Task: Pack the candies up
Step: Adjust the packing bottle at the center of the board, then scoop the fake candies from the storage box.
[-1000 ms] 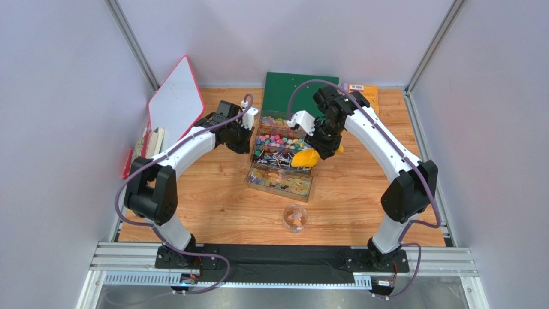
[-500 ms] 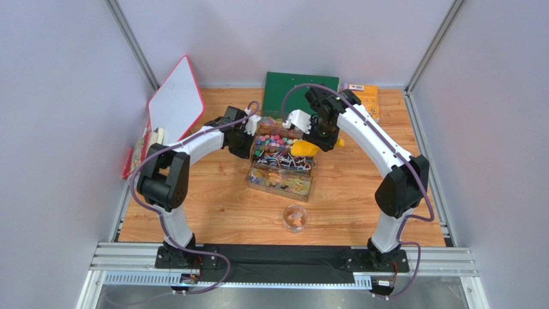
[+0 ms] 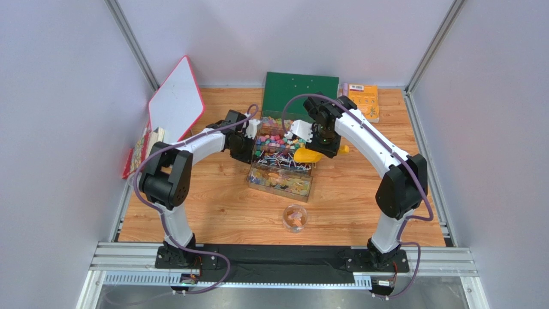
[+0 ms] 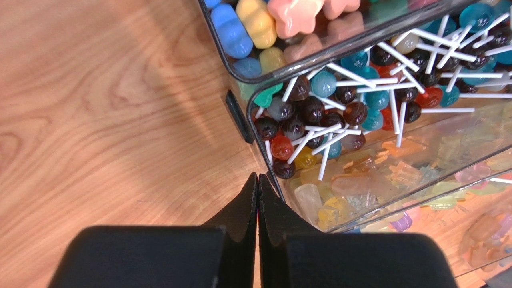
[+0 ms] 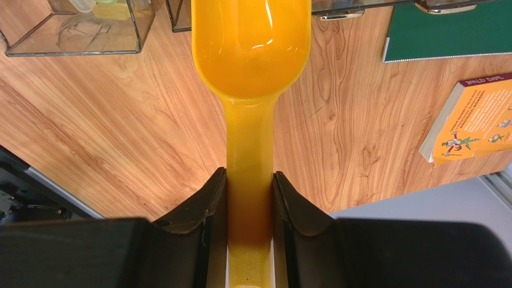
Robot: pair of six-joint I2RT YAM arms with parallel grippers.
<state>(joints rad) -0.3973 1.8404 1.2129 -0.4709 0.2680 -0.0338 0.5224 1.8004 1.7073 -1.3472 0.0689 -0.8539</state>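
Your right gripper (image 5: 249,177) has jaws clamped on the scoop (image 5: 249,48) (bowl by the bin (image 5: 72,53)); left gripper (image 4: 257,180) jaws closed, empty.

We make out "ROALD DAHL" on the orange book (image 5: 475,126), three o'clock in the right wrist view, nothing else legible to us

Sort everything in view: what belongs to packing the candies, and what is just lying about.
Job: candies, clear box, scoop in the right gripper, cup.
Lying about: whiteboard, green board, orange book, books at the left wall.
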